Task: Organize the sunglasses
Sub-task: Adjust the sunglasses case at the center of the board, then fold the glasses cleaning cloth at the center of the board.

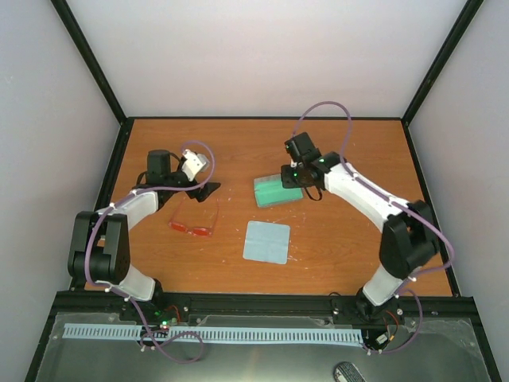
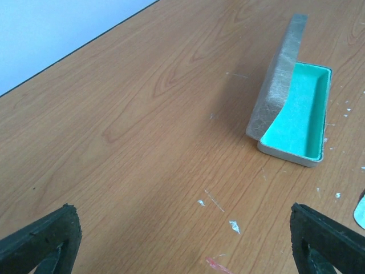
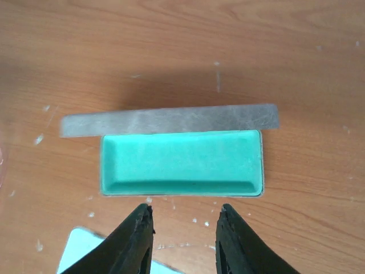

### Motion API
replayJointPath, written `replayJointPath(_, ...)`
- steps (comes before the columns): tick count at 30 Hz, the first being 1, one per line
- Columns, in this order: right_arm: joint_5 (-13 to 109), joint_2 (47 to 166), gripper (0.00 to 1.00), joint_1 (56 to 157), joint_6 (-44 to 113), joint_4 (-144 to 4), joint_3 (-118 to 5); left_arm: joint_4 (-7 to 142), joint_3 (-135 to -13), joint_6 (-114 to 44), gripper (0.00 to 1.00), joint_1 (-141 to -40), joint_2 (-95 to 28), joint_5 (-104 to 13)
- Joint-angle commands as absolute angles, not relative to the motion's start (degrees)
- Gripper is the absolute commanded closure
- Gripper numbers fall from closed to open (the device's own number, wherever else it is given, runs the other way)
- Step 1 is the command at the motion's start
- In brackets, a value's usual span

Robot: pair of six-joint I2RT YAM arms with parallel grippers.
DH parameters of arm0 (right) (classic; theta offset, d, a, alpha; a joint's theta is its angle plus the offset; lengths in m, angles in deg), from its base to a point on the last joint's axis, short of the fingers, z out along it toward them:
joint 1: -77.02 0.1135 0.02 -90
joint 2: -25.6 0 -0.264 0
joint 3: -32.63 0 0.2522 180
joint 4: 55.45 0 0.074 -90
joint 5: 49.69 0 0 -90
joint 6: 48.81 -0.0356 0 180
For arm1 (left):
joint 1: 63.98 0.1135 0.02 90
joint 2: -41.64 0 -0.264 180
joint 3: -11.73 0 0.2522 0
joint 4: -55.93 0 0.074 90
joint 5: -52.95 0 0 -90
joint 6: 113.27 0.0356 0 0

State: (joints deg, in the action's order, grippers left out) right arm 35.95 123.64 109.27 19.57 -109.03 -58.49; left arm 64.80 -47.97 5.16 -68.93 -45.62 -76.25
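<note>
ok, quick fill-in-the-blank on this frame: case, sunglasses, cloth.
1. The case sits with its lid ____.
2. In the top view the sunglasses lie to the ____ of the cloth.
3. The cloth is light ____ in colour.
4. Inside the case there is ____.

Missing words: open; left; blue; nothing.

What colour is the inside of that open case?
The case is lined turquoise green; the right wrist view shows it best.
</note>
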Motion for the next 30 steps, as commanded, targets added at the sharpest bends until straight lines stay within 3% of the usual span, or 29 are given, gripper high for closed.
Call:
replayJointPath(1, 41.98, 119.56, 0.77, 109.51, 21.08, -110.58, -54.02, 68.8, -51.08, 7.53, 0.04, -70.82, -45.03, -76.93)
replayJointPath(3, 46.66, 118.69, 0.8, 110.22, 21.14, -111.36, -50.2, 71.24, -50.63, 10.39, 0.12, -73.1, -44.0, -76.91)
replayJointPath(6, 49.25, 117.49, 0.72, 112.34, 19.99, -111.33, -45.58, 74.34, -49.13, 11.22, 0.28, -76.3, -41.82, -78.15)
replayJointPath(8, 49.56, 117.4, 0.71, 113.45, 18.95, -111.12, -43.18, 75.36, -47.86, 10.85, 0.33, -77.95, -40.41, -78.08)
replayJointPath(18, 47.59, 120.19, 0.65, 117.16, 13.63, -106.53, -37.89, 76.5, -40.74, 8.51, 0.32, -81.82, -32.07, -74.61)
replayJointPath(30, 40.99, 125.69, 0.63, 117.54, 10.72, -103.85, -39.51, 75.06, -40.73, 8.09, 0.3, -81.89, -31.78, -74.17)
